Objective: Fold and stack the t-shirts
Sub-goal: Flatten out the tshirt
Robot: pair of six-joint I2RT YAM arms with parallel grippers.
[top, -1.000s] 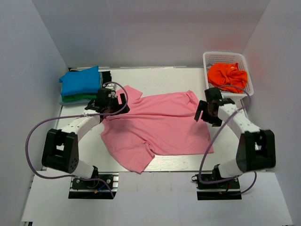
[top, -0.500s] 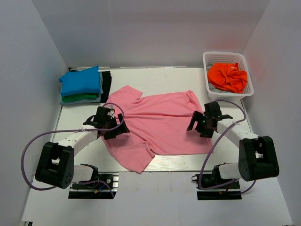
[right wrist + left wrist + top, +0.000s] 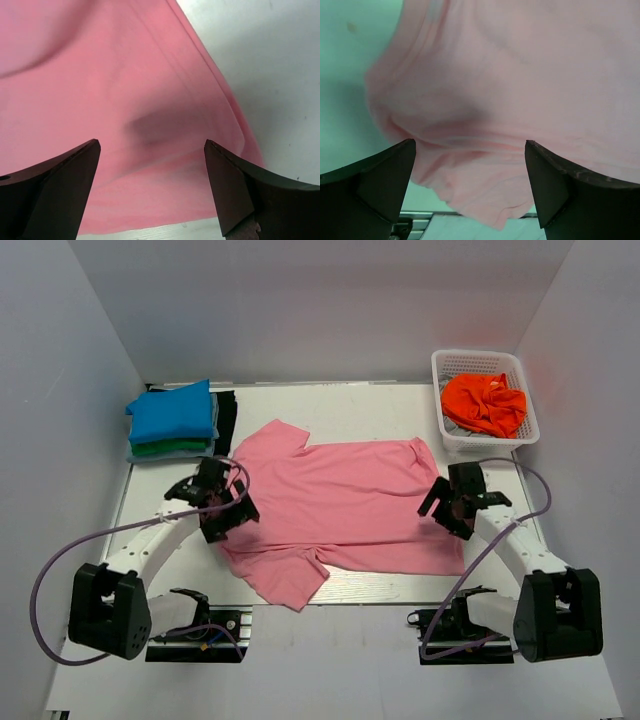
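Note:
A light pink t-shirt [image 3: 340, 502] lies spread on the table, one sleeve at the back left and one hanging toward the near edge. My left gripper [image 3: 230, 512] is open over the shirt's left side, and the left wrist view shows wide jaws [image 3: 470, 165] above rumpled pink cloth [image 3: 510, 75]. My right gripper [image 3: 441, 508] is open over the shirt's right edge, with pink cloth [image 3: 125, 75] between its spread jaws [image 3: 152, 165]. A folded bright blue shirt [image 3: 172, 412] sits on a folded green shirt [image 3: 168, 449] at the back left. An orange shirt [image 3: 483, 403] lies crumpled in the basket.
The white lattice basket [image 3: 480, 358] stands at the back right corner. A dark cloth [image 3: 227, 420] lies beside the folded stack. White walls enclose the table on three sides. A metal rail [image 3: 370, 585] runs along the near edge.
Both grippers have moved toward the near edge and slightly outward. The pink shirt now lies flatter and wider, with its right edge drawn farther right.

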